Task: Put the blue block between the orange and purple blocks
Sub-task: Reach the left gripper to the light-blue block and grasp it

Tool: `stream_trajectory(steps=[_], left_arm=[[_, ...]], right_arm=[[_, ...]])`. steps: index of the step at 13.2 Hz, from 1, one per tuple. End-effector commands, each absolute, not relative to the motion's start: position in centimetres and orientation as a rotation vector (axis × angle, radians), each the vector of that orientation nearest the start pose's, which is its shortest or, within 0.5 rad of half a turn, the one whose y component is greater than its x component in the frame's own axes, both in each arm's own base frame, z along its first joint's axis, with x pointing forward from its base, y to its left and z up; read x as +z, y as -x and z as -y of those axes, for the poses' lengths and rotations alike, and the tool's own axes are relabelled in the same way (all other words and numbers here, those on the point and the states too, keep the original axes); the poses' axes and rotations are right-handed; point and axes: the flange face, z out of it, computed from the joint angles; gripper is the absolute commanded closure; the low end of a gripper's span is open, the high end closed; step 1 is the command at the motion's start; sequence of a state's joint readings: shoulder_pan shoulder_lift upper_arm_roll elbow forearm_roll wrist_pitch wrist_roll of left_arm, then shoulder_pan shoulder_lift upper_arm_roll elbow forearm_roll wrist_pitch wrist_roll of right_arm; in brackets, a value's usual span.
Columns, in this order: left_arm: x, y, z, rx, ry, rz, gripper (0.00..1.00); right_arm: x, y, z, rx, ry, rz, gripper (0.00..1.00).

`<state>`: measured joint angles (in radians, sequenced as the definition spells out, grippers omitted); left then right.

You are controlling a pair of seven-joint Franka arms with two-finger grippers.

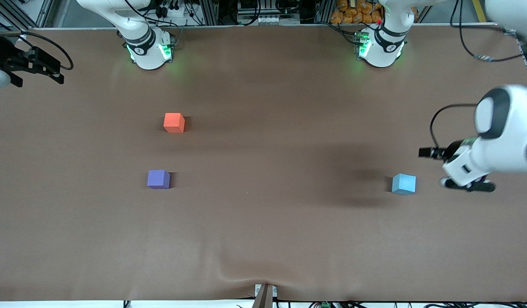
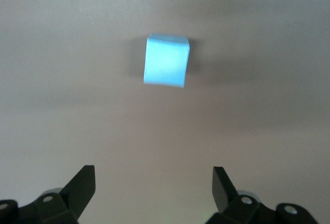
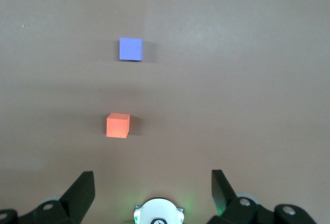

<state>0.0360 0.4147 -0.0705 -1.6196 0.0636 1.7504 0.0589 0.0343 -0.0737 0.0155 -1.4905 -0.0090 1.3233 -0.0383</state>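
Hovering over the table (image 1: 263, 239) beside the blue block (image 1: 404, 184), my left gripper (image 1: 468, 185) gaped wide, empty; my right gripper (image 1: 41, 68) waited wide, well apart from the orange block (image 1: 174, 122) and purple block (image 1: 158, 179).

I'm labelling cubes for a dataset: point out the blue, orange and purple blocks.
blue block (image 1: 404, 184): front view, middle of its top face.
orange block (image 1: 174, 122): front view, middle of its top face.
purple block (image 1: 158, 179): front view, middle of its top face.
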Motion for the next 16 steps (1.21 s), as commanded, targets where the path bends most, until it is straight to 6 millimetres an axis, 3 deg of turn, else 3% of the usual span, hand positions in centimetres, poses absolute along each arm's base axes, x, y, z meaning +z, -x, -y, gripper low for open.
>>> stream_trajectory(steps=[1, 2, 4, 7, 12, 13, 14, 16], left_arm=[[31.4, -64.9, 1.3, 0.372, 3.061, -0.236, 0.00], [29.0, -65.1, 1.5, 0.388, 3.015, -0.279, 0.00], [26.5, -65.5, 0.6, 0.384, 2.978, -0.304, 0.00], [21.8, -65.9, 2.0, 0.386, 2.987, -0.315, 0.00], [19.5, -66.2, 3.1, 0.337, 3.005, -0.337, 0.00], [19.7, -66.2, 3.1, 0.335, 3.007, -0.329, 0.31], [19.8, -66.1, 2.9, 0.337, 3.008, -0.283, 0.99], [20.2, -66.2, 3.7, 0.331, 3.006, -0.260, 1.00]], right_arm=[[68.2, -50.1, -2.2, 0.149, 3.130, 0.129, 0.00], [68.2, -50.1, -2.2, 0.149, 3.130, 0.129, 0.00], [68.2, -50.1, -2.2, 0.149, 3.130, 0.129, 0.00], [68.2, -50.1, -2.1, 0.149, 3.130, 0.127, 0.00], [68.2, -50.1, -2.1, 0.152, 3.130, 0.127, 0.00], [68.2, -50.1, -2.1, 0.152, 3.130, 0.127, 0.00], [68.2, -50.1, -2.1, 0.152, 3.130, 0.127, 0.00], [68.2, -50.1, -2.1, 0.154, 3.130, 0.127, 0.00]])
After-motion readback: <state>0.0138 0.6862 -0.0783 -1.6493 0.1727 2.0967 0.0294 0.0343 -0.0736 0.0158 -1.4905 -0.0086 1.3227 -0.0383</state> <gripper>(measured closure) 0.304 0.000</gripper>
